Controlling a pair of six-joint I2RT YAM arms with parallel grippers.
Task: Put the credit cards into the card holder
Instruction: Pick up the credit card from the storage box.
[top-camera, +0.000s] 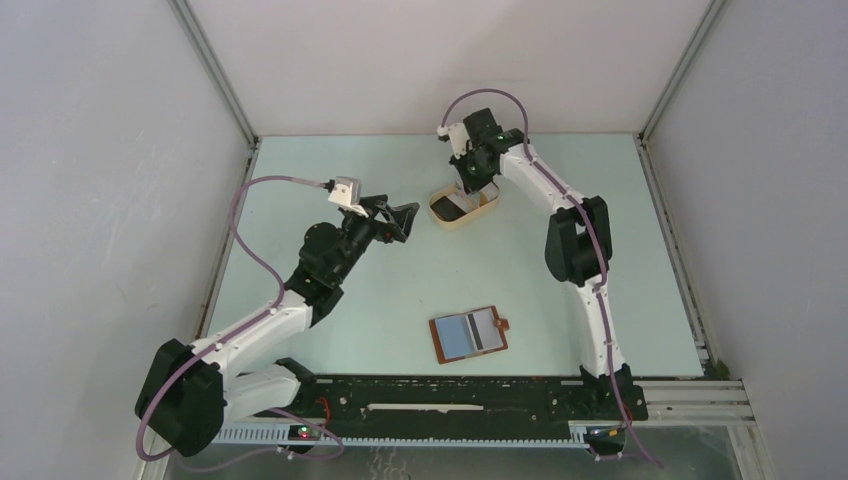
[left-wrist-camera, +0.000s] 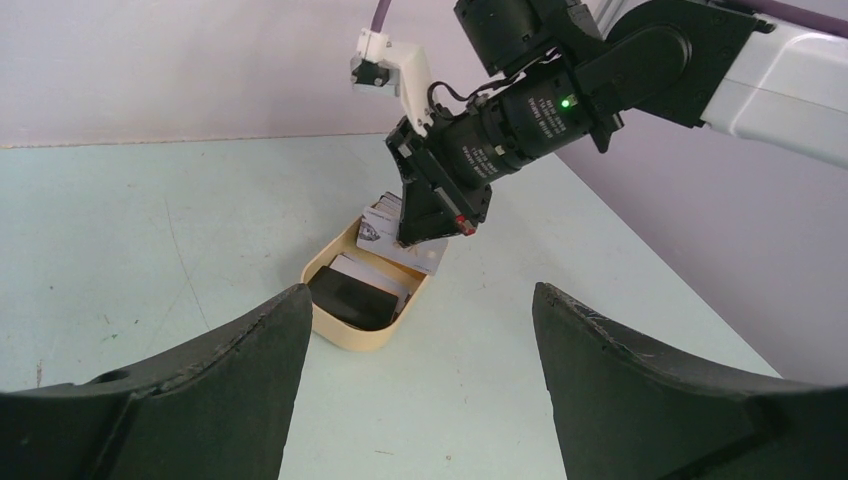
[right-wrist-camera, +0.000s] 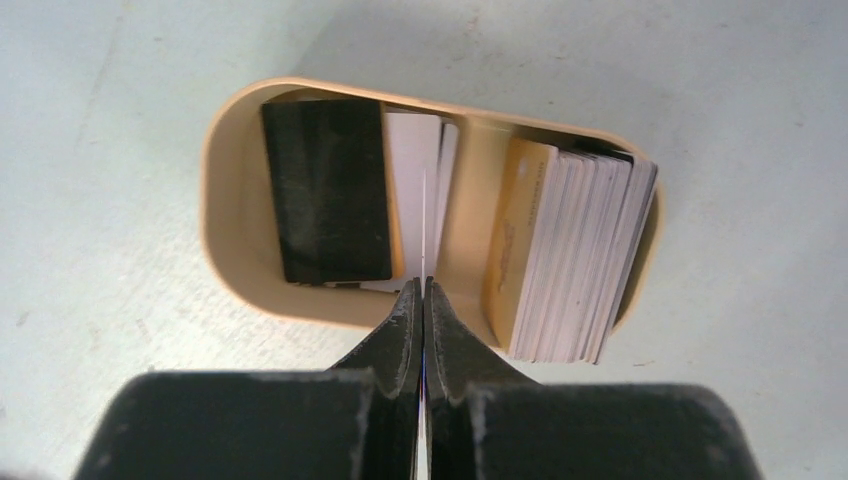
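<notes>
Roughly from left to right: my left gripper (top-camera: 403, 224) hangs over the table with its jaws spread wide and nothing between them, pointing toward the beige oval tray (right-wrist-camera: 215, 190) just beside it. The tray holds the remaining credit cards: a black card (right-wrist-camera: 325, 190) lying flat over white ones in one compartment, and a stack of cards (right-wrist-camera: 570, 260) standing on edge in the other. My right gripper (right-wrist-camera: 424, 288) is directly above the tray, clamped tight on a pale card (left-wrist-camera: 392, 242), which its wrist camera sees edge-on as a thin line running out from the fingertips. The card holder (top-camera: 468, 333) lies open and flat at the near edge of the table, between the two arm bases and well apart from the tray. Its long axis runs roughly left to right, and a grey card already shows in it. From the right gripper it lies straight back toward the bases. The left gripper is slightly nearer, but I judge the right arm must carry its card back and line the card's edge up with a slot.
</notes>
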